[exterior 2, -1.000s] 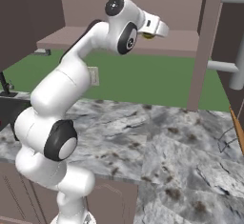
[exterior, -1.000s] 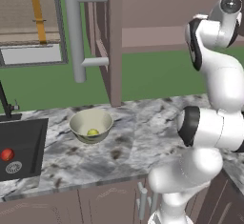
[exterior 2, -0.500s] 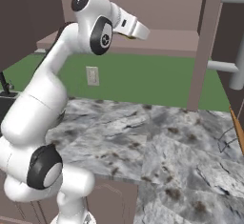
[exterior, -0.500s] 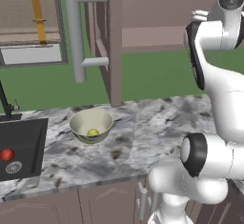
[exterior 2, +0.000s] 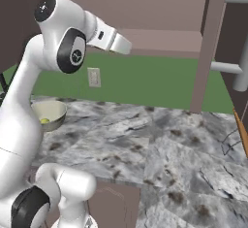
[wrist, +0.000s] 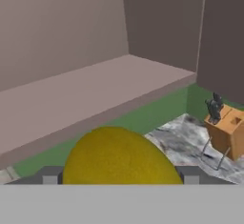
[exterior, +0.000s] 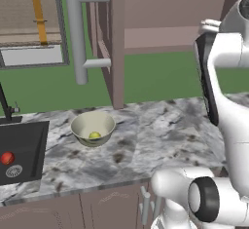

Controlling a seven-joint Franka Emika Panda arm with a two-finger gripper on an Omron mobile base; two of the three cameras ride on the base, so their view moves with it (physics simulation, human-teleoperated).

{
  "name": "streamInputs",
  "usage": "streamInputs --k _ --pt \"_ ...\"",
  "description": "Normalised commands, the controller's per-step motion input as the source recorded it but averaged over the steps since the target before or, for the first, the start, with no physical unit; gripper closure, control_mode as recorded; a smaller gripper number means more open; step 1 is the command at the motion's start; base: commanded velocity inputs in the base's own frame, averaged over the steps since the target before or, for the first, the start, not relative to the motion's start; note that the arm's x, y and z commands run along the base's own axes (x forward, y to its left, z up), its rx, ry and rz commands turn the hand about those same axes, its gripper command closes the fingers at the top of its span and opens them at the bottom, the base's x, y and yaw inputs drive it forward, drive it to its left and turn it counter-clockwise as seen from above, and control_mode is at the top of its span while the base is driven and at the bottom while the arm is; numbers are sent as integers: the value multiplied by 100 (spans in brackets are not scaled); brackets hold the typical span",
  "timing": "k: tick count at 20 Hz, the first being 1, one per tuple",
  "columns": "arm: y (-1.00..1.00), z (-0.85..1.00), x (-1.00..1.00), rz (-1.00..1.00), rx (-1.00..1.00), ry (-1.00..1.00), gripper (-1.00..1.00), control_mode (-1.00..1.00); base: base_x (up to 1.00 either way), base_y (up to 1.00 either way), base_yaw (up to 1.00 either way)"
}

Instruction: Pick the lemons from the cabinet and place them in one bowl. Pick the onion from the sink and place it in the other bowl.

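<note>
A deep yellow lemon (wrist: 114, 156) sits between the two dark fingertips (wrist: 50, 175) of my gripper (wrist: 116, 176), which is shut on it. The hand (exterior 2: 118, 42) hangs high in front of the cabinet's bare shelf (wrist: 86, 94), above the marble counter. A second, greener lemon (exterior: 95, 135) lies in the cream bowl (exterior: 80, 125) on the counter left of the arm; the bowl (exterior 2: 55, 110) also appears in the right base view. The red onion (exterior: 7, 158) rests in the black sink (exterior: 29, 135), beside the drain. The other bowl is out of view.
The cabinet's open door (exterior: 116, 43) with a long grey handle bar (exterior: 75, 28) hangs over the counter behind the bowl. A black faucet (exterior: 5, 106) stands at the sink. An orange block on a wire stand (wrist: 225, 128) sits on the counter to the right.
The hand has drawn back from the cabinet with the lemon, moving left and slightly down in the right base view. The arm's upper links have swung with it.
</note>
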Motion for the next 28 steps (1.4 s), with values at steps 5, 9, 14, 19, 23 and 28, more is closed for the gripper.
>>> streamInputs --k 5,9,14,19,23,28 --pt "18 -28 -52 25 1 -6 100 -100 0 0 0" --pt "21 -40 -48 35 1 -3 100 -100 0 0 0" --pt "21 -50 -27 37 0 -1 100 -100 0 0 0" --pt "30 -68 5 42 -3 0 100 -100 0 0 0" --pt "30 -68 14 33 -9 -4 100 -100 0 0 0" --pt "40 -50 20 15 -20 -11 100 -100 0 0 0"
